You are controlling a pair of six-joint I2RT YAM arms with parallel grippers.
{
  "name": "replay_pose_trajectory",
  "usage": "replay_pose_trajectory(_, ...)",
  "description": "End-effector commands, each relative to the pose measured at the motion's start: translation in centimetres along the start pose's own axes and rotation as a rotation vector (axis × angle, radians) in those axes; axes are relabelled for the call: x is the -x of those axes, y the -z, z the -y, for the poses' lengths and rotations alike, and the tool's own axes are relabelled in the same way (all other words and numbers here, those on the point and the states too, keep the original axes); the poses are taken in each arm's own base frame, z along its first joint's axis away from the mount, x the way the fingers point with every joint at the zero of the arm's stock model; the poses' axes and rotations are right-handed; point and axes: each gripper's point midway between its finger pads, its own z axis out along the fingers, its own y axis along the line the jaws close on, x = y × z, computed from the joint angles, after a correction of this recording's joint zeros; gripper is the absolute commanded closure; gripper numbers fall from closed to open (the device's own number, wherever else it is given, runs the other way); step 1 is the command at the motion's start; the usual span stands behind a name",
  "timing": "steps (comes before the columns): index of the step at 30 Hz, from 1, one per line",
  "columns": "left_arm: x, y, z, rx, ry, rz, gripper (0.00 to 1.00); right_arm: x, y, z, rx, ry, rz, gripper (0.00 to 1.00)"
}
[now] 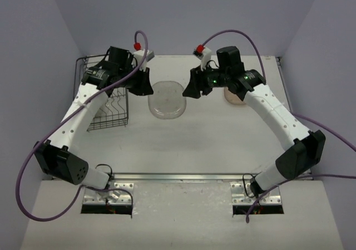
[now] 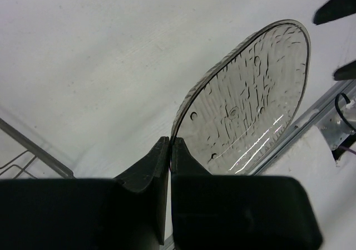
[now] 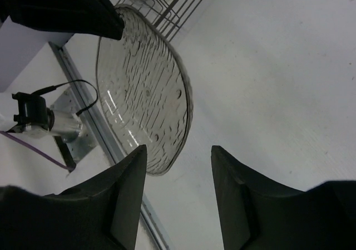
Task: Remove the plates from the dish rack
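My left gripper (image 1: 146,86) is shut on the left rim of a see-through plate (image 1: 167,98) and holds it over the table, just right of the black wire dish rack (image 1: 105,102). In the left wrist view the fingers (image 2: 161,161) pinch the plate's rim (image 2: 250,88). My right gripper (image 1: 192,88) is open at the plate's right edge, not touching it. In the right wrist view the open gripper (image 3: 178,152) faces the plate (image 3: 144,88), and the rack (image 3: 178,5) lies beyond. A pale pink plate (image 1: 233,98) lies on the table, partly under my right arm.
The rack stands at the table's far left corner; a wire of it shows in the left wrist view (image 2: 33,150). A metal rail (image 1: 178,177) runs along the table's near edge. Purple cables hang from both arms.
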Motion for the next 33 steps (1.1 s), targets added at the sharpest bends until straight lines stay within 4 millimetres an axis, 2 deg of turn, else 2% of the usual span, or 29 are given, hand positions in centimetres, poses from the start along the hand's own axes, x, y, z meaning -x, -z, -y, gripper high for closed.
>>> replay_pose_trajectory(1, 1.5, -0.1, 1.8, -0.019, -0.095, 0.043, 1.0, -0.5, -1.3, 0.8, -0.04, -0.008, -0.046, 0.5)
replay_pose_trajectory(4, 1.5, -0.3, 1.8, -0.013, -0.098, 0.041, 1.0, -0.8, -1.9, 0.8, -0.043, -0.009, -0.061, 0.53)
replay_pose_trajectory(8, 1.7, -0.3, 1.7, 0.0, -0.097, 0.045, 1.0, -1.5, -2.7, 1.2, -0.06, -0.003, -0.095, 0.63)
replay_pose_trajectory(11, 1.8, -0.3, 1.4, 0.015, -0.097, 0.049, 1.0, -2.0, -2.8, 1.6, -0.076, -0.002, -0.109, 0.75)
replay_pose_trajectory(13, 1.6, -0.5, 0.9, 0.041, -0.09, 0.045, 0.97, -2.5, -2.8, 2.4, -0.11, 0.003, -0.124, 0.91)
replay_pose_trajectory(14, 1.5, -0.5, 0.7, 0.051, -0.088, 0.041, 0.85, -2.8, -2.8, 2.8, -0.124, 0.003, -0.132, 0.97)
replay_pose_trajectory(15, 1.4, -0.6, 0.5, 0.058, -0.087, 0.04, 0.78, -3.0, -2.9, 3.0, -0.131, 0.003, -0.137, 1.0)
replay_pose_trajectory(16, 1.4, -0.6, 0.4, 0.067, -0.085, 0.038, 0.56, -3.1, -2.7, 3.4, -0.137, -0.004, -0.139, 1.0)
replay_pose_trajectory(17, 1.4, -0.5, -0.1, 0.096, -0.075, 0.04, 0.2, -3.2, -2.3, 4.5, -0.152, -0.027, -0.137, 1.0)
replay_pose_trajectory(18, 1.4, -0.4, -0.7, 0.13, -0.066, 0.045, 0.03, -3.4, -1.9, 5.7, -0.165, -0.052, -0.135, 1.0)
replay_pose_trajectory(21, 1.5, 0.1, -2.7, 0.241, -0.042, 0.056, 0.0, -3.6, -0.2, 10.4, -0.216, -0.095, -0.13, 1.0)
replay_pose_trajectory(25, 1.3, 0.4, -3.9, 0.272, -0.012, 0.058, 0.0, -4.6, 4.5, 20.2, -0.411, -0.044, -0.156, 1.0)
replay_pose_trajectory(26, 1.3, 0.4, -3.9, 0.271, -0.008, 0.06, 0.0, -4.9, 5.4, 21.9, -0.441, -0.052, -0.16, 1.0)
replay_pose_trajectory(27, 1.2, 0.3, -4.1, 0.269, 0.0, 0.058, 0.0, -5.4, 7.0, 24.5, -0.482, -0.07, -0.165, 1.0)
replay_pose_trajectory(28, 1.2, 0.2, -4.1, 0.269, 0.0, 0.059, 0.0, -5.5, 7.2, 24.8, -0.485, -0.074, -0.169, 1.0)
replay_pose_trajectory(29, 1.2, 0.1, -4.2, 0.264, 0.005, 0.056, 0.0, -6.1, 9.1, 27.5, -0.532, -0.098, -0.167, 1.0)
replay_pose_trajectory(31, 1.2, 0.0, -4.3, 0.256, 0.011, 0.053, 0.0, -7.1, 11.5, 31.2, -0.584, -0.127, -0.165, 1.0)
replay_pose_trajectory(33, 1.1, -0.2, -4.3, 0.247, 0.014, 0.049, 0.0, -7.8, 12.6, 33.2, -0.597, -0.151, -0.16, 0.98)
